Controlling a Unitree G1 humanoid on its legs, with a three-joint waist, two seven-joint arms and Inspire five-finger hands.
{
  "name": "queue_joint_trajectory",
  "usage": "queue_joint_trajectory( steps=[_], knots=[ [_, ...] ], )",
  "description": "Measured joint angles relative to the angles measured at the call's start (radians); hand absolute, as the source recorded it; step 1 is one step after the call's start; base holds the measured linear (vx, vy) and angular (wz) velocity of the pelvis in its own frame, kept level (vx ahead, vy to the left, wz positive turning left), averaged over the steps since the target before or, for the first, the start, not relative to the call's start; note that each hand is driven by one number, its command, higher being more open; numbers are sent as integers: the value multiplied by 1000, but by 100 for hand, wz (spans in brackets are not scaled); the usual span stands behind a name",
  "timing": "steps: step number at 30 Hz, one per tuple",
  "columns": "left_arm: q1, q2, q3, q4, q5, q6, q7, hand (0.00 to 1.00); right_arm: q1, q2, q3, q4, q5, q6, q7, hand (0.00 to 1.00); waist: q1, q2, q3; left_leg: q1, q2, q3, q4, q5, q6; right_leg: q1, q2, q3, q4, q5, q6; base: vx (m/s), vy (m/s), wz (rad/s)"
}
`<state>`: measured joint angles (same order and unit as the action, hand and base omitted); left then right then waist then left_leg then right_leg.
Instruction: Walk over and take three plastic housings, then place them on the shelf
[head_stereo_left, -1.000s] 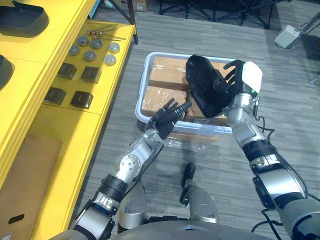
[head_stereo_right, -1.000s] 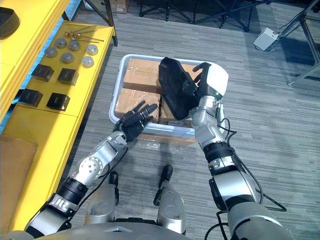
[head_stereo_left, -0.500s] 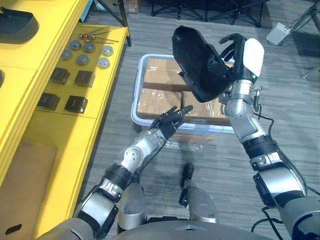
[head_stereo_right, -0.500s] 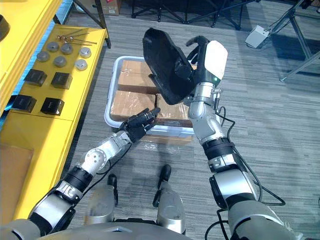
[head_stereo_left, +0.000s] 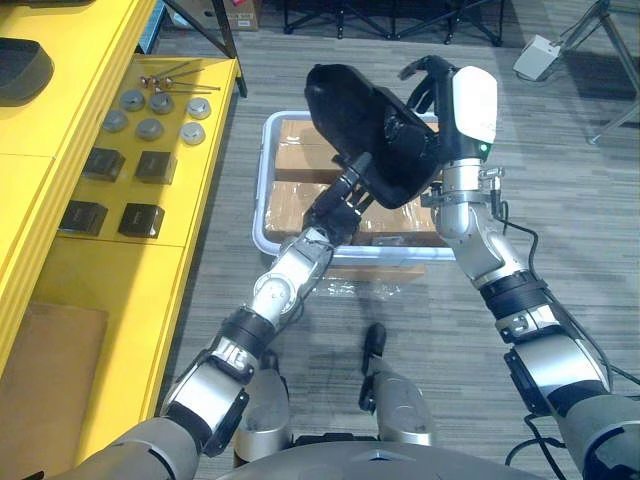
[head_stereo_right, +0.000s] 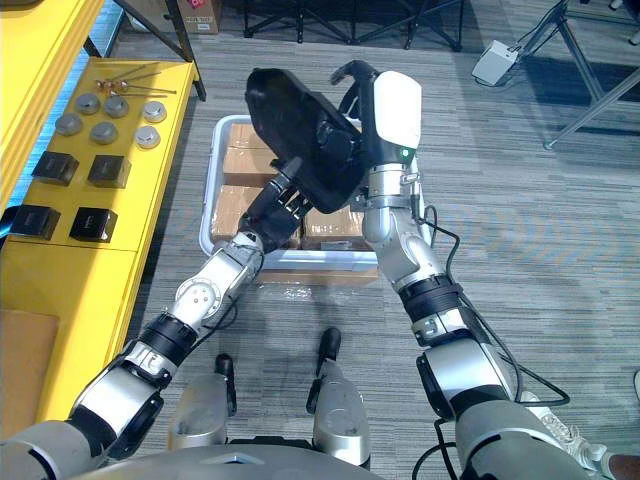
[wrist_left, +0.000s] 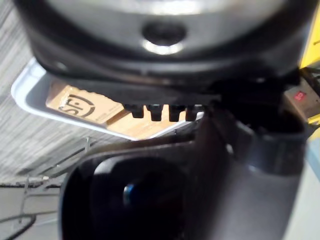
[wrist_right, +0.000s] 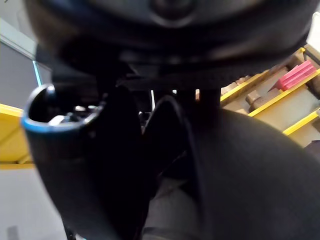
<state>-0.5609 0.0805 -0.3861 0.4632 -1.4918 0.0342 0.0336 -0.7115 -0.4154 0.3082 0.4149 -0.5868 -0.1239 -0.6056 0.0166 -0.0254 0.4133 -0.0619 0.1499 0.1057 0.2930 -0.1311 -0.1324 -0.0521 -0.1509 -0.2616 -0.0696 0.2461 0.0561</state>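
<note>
A large black plastic housing (head_stereo_left: 375, 130) hangs tilted in the air above the white bin (head_stereo_left: 262, 225). My right hand (head_stereo_left: 455, 95) is shut on it, with the fingers curled clear beyond its far edge and the white thumb cover towards me. My left hand (head_stereo_left: 338, 200) reaches up from below with straight fingers, and their tips touch the housing's lower edge. In the left wrist view the fingertips (wrist_left: 161, 112) lie against the dark housing (wrist_left: 150, 200). Another black housing (head_stereo_left: 22, 68) lies on the yellow shelf (head_stereo_left: 60, 270) at the left.
The bin holds several wrapped cardboard boxes (head_stereo_left: 300, 195) and stands on the grey floor. On the lower yellow shelf board lie small black blocks (head_stereo_left: 100, 165) and several metal discs (head_stereo_left: 150, 105). Stand legs (head_stereo_left: 330, 15) and a white box (head_stereo_left: 538, 55) are at the back.
My right hand has lifted the housing higher and to the left, above the bin. My left hand has risen from the bin's rim to the housing's underside. The camera has shifted.
</note>
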Motion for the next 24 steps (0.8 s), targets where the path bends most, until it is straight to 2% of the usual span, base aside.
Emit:
queue_joint_trajectory(
  steps=[3,6,7,12,15,17,19,21,24],
  knots=[
    [-1,-10,-3,23,-36,-8,-7,100,2,32,26,-5,-33,-42,0,0,-10,-1,0,1,0,0,-1,0,0,1,0,0,0,0,0,0,0,0],
    [-1,-10,-14,49,-77,-12,-20,100,9,37,47,-32,-32,-43,4,0,-16,-1,0,1,0,0,-1,0,0,1,0,0,0,0,0,0,0,0],
    [-1,-10,-27,50,-100,-14,-28,0,12,38,48,-35,-27,-43,7,0,-15,-1,-1,1,0,0,-1,0,0,1,0,0,0,0,0,0,0,0],
    [-1,-10,-55,68,-198,-12,-98,0,27,40,55,-38,20,-42,19,0,-19,-16,-9,3,0,2,-3,0,0,1,0,2,-2,0,0,0,0,0],
    [0,-11,-95,68,-270,-29,-171,0,48,47,51,-39,71,-40,19,0,-20,-23,-13,12,-1,12,-11,0,0,1,0,13,-3,0,0,5,11,-8],
    [0,-23,-115,68,-283,-59,-215,0,71,61,41,-45,106,-39,12,0,-20,-23,-13,21,-1,22,-19,1,0,2,0,18,-4,0,0,3,7,-10],
    [3,-38,-142,68,-317,-99,-220,0,105,72,37,-93,129,-39,4,0,-27,-23,-13,22,-1,25,-21,1,0,2,0,19,-6,0,0,12,8,-5],
    [14,-49,-153,70,-366,-147,-227,0,156,92,68,-181,142,-60,5,0,-47,-27,-16,36,-1,33,-37,3,0,2,0,24,-6,-1,0,30,8,-9],
    [19,-93,-157,68,-390,-209,-252,0,205,147,57,-196,166,-67,-14,0,-49,-30,-19,38,-1,36,-42,3,0,2,0,25,-6,-1,-1,8,2,-2]
  ],
)
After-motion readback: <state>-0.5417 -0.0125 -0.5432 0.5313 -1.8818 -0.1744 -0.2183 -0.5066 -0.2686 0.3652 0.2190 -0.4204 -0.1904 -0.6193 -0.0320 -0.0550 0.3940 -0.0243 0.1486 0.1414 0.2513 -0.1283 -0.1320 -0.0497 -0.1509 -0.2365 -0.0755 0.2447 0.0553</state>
